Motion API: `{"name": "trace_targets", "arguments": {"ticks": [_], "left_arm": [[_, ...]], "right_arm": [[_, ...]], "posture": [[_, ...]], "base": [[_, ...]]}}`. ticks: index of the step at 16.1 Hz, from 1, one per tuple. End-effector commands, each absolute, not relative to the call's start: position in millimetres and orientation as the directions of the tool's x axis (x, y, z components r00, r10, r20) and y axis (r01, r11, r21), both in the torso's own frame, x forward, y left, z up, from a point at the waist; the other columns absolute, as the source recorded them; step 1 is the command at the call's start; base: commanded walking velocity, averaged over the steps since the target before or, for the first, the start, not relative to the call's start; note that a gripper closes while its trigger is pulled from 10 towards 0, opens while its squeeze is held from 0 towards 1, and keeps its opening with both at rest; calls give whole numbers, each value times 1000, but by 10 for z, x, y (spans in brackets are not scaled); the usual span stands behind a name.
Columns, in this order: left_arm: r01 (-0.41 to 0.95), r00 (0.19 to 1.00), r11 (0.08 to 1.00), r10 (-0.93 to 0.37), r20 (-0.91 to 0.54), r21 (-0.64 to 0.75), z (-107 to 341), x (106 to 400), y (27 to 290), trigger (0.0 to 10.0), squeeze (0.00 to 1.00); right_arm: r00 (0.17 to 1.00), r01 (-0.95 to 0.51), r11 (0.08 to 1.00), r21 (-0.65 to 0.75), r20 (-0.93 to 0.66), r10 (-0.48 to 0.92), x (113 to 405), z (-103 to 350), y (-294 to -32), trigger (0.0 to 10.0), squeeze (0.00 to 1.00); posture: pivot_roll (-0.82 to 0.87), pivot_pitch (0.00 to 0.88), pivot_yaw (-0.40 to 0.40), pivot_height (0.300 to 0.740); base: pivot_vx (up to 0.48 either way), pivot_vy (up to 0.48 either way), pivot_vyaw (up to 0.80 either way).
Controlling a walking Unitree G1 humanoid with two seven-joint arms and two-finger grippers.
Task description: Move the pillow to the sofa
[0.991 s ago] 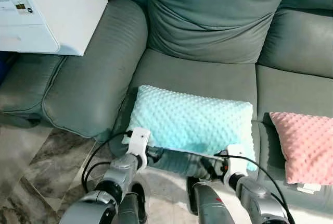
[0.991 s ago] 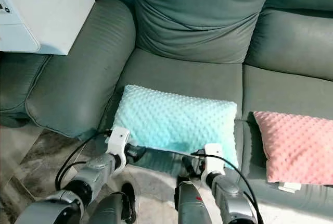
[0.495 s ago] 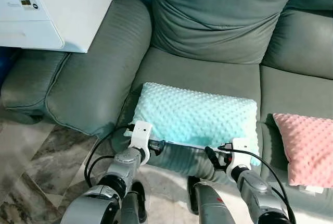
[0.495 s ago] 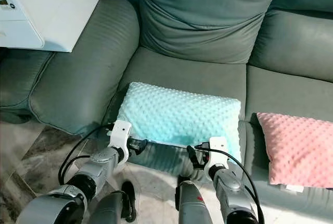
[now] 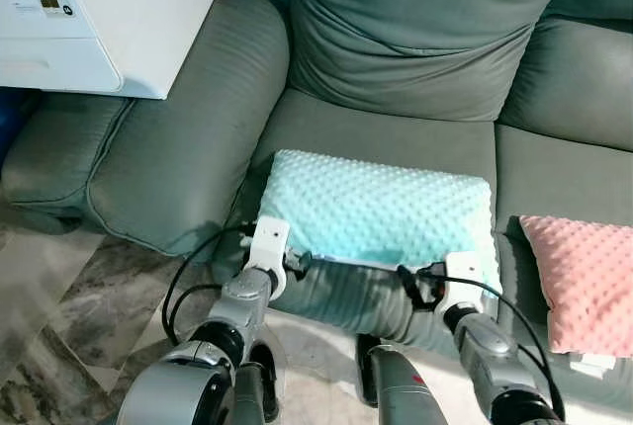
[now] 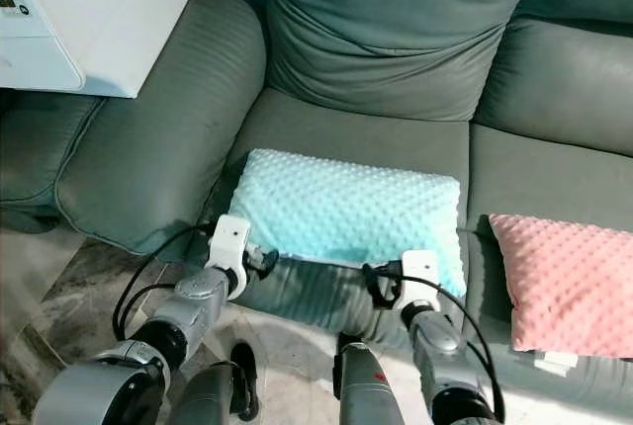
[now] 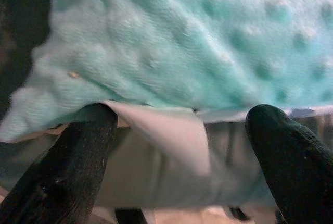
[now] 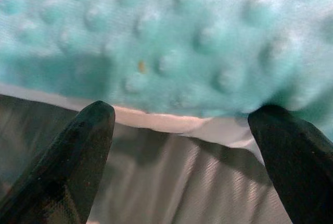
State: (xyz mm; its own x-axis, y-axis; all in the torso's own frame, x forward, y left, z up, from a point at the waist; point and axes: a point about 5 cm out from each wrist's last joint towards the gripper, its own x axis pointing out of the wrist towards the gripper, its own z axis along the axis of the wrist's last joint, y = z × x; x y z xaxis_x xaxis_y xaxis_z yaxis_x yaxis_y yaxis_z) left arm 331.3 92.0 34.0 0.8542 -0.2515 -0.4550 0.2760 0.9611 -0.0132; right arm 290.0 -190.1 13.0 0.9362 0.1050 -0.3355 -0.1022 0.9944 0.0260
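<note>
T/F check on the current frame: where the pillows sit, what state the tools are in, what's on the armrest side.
1. The teal pillow lies on the sofa seat. True.
2. The left tool is clamped on the pillow. False: its fingers stand apart, open, at the pillow's front edge.
3. The right tool is open. True.
4. The pink pillow is stacked on the teal one. False: it lies apart, to the right.
5. A white appliance stands beyond the armrest. True.

Grey-green sofa [image 5: 396, 143], teal dotted pillow [image 5: 381, 212] on its seat, pink pillow [image 5: 584, 282] beside
</note>
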Motion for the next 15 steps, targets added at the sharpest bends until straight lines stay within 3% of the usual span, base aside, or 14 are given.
{"name": "trace_targets", "arguments": {"ticks": [1, 6, 15], "left_arm": [[271, 847, 963, -240, -475, -4, 280, 3270, 937, 10000, 0], [284, 851, 959, -251, -461, 1, 314, 3290, 887, 10000, 0], [334, 797, 939, -326, -509, -79, -69, 2860, 1447, 10000, 0]], "right_arm": [[926, -83, 996, 27, -367, 87, 2818, 38, -1924, 10000, 0], [924, -130, 991, 42, -359, 136, 2796, 24, -1834, 10000, 0], [910, -188, 968, 166, -340, 235, 2201, 17, -1731, 10000, 0]], "posture": [[-213, 365, 75, 740], [-209, 367, 76, 740], [-182, 297, 86, 740]], "base": [[0, 0, 0], [0, 0, 0], [0, 0, 0]]}}
